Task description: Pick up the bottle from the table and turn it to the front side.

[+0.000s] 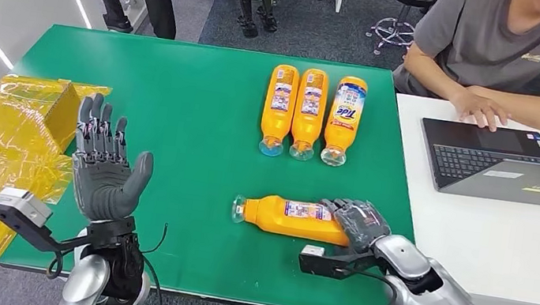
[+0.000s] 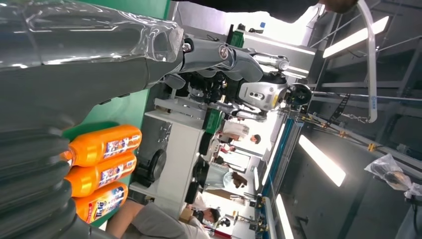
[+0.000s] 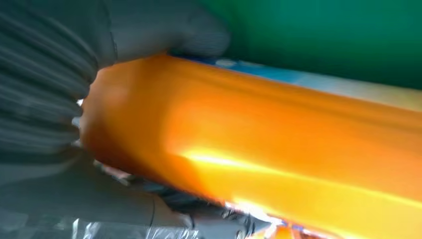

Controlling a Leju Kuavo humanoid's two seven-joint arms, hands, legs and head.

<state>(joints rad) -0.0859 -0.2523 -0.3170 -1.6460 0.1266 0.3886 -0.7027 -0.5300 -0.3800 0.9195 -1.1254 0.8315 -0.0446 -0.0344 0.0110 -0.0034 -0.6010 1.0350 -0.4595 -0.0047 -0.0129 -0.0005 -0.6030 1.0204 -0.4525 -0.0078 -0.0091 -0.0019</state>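
An orange bottle (image 1: 290, 217) lies on its side near the front of the green table (image 1: 193, 110), its cap pointing left, and the right hand (image 1: 357, 222) is wrapped around its base end. The left hand (image 1: 107, 164) is raised above the table's front left part, fingers spread and holding nothing. Three more bottles (image 1: 310, 113) lie side by side farther back, near a person's laptop (image 1: 489, 159).

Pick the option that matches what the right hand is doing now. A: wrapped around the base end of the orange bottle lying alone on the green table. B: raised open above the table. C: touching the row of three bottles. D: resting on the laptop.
A: the right hand has its fingers closed around the base end of the lone orange bottle, which lies on the green table.
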